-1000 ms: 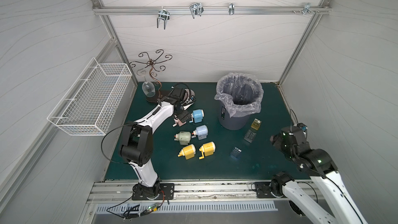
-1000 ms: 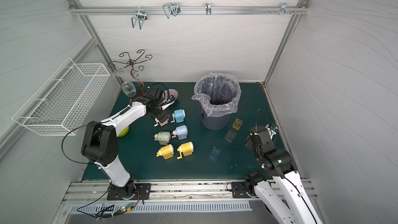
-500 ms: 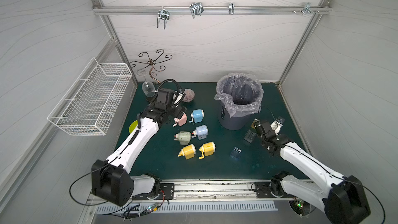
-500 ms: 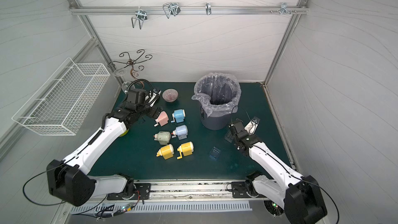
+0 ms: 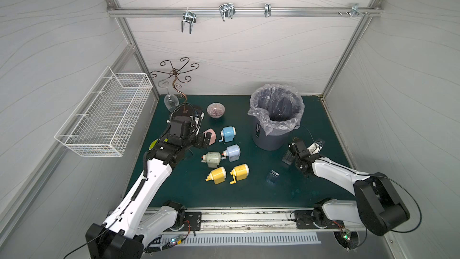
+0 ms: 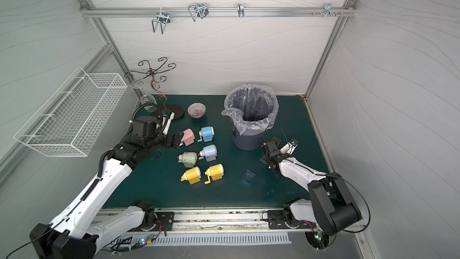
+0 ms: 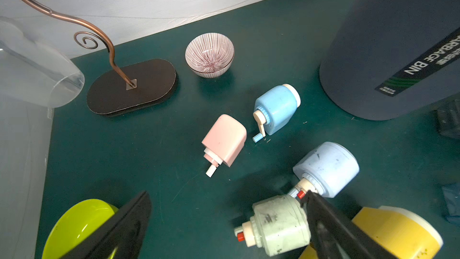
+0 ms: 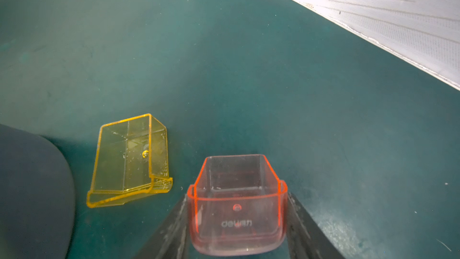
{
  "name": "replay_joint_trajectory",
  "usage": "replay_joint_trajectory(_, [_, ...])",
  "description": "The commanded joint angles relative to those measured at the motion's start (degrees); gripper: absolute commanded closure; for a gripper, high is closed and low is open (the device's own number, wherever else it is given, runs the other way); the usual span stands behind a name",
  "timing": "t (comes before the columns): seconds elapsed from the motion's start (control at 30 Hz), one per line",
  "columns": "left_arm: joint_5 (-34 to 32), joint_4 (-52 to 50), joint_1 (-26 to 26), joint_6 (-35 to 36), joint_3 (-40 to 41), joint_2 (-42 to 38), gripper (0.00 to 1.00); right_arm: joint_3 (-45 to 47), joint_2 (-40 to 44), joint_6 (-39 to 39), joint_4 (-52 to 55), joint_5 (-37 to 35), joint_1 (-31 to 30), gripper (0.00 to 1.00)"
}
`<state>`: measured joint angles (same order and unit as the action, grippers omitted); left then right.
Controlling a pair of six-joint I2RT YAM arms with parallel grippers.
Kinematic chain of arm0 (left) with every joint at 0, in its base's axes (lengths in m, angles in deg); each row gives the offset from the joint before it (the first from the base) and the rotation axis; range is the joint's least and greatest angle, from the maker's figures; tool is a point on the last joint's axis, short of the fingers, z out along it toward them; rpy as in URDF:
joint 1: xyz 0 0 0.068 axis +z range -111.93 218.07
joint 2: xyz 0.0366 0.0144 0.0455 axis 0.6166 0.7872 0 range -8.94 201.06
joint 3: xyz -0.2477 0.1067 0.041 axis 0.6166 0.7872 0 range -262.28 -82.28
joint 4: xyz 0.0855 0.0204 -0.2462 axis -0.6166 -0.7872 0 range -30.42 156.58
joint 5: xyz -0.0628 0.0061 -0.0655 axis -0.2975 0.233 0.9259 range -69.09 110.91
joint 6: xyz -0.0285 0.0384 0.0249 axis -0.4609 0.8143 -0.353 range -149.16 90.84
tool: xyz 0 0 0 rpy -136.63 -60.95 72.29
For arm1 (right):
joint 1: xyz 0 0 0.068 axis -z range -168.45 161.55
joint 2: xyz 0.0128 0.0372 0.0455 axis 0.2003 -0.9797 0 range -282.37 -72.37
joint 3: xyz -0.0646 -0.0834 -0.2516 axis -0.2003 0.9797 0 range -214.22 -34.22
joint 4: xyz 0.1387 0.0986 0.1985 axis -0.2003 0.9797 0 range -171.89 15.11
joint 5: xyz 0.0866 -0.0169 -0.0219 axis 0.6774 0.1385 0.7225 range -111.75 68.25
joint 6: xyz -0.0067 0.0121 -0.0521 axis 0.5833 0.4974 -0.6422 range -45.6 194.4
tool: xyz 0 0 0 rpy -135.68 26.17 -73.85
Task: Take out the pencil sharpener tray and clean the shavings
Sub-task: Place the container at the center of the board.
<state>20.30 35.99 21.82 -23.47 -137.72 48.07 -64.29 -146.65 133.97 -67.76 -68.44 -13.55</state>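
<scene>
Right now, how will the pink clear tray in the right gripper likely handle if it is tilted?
The pink clear tray looks like thin hard plastic, so it is probably stiff and very light. Its glossy walls, pinched by the right gripper, might slip under a quick tilt. It looks empty, so likely nothing spills.

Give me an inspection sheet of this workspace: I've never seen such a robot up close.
Surface: dark green mat, lightly scuffed.
Job's things: six sharpeners grouped mid-mat, pink sharpener nearest the left gripper; yellow tray and blue tray loose on the mat.
Clutter: striped bowl, glass stand, wine glass, lime dish, lined bin.
Grippers: left gripper open, empty; right gripper shut on pink tray, which looks empty.
Cables: black cable loops at both wrists.
Surroundings: wire basket, hook rail, white walls.
</scene>
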Motion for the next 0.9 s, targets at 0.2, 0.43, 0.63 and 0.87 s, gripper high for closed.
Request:
replay_joint_trajectory(0.2, [2.1,-5.8,0.3,-6.0,1.0,-5.1,0.00,1.9,0.7,2.3,1.6,6.7,0.1,0.65])
replay_joint_trajectory(0.43, [2.1,-8.2,0.3,-7.3,3.2,-10.1,0.00,2.3,1.8,1.5,2.1,8.8,0.1,0.34])
replay_joint_trajectory(0.63, [2.6,-9.5,0.3,-9.6,4.3,-11.4,0.00,1.7,2.8,0.5,3.8,10.1,0.1,0.16])
replay_joint_trajectory(0.87, [3.7,-7.5,0.3,-10.5,4.5,-12.8,0.00,0.0,9.6,-1.7,9.2,12.9,0.9,0.07])
